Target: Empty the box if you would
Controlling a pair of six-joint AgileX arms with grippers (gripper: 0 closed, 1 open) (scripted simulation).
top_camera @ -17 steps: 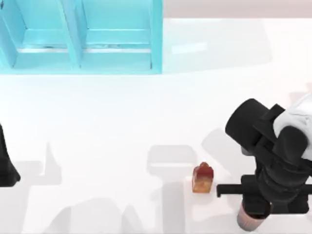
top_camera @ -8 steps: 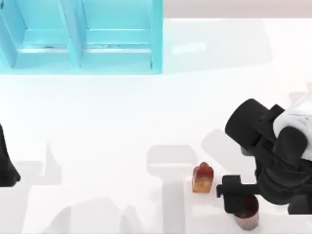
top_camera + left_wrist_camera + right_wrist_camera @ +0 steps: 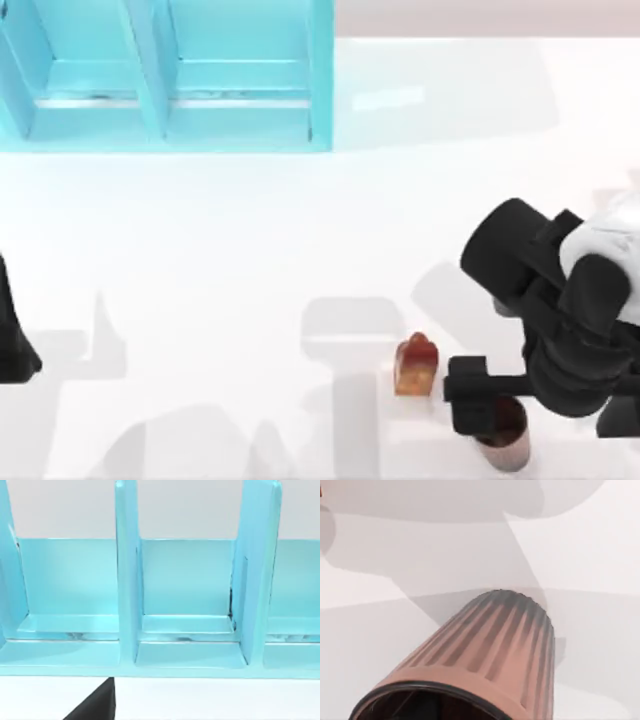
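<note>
A cyan box point(image 3: 318, 80) with upright dividers stands at the table's back left. The left wrist view faces its compartments point(image 3: 190, 655), and those it shows hold nothing. A brown ribbed cup point(image 3: 508, 450) stands near the front edge on the right, its dark opening facing up. My right gripper point(image 3: 472, 398) sits against the cup's left rim. The right wrist view shows the cup's ribbed wall point(image 3: 490, 645) very close. A small red-orange block point(image 3: 415, 365) rests on the table just left of the cup. My left arm point(image 3: 15, 340) is parked at the left edge.
The white table stretches open between the cyan box and the two items at the front right. The right arm's black links point(image 3: 560, 300) hang over the right side of the table.
The right gripper's fingers have spread apart over the brown cup. The cup stays near the front edge. The red-orange block and the left arm have not moved.
</note>
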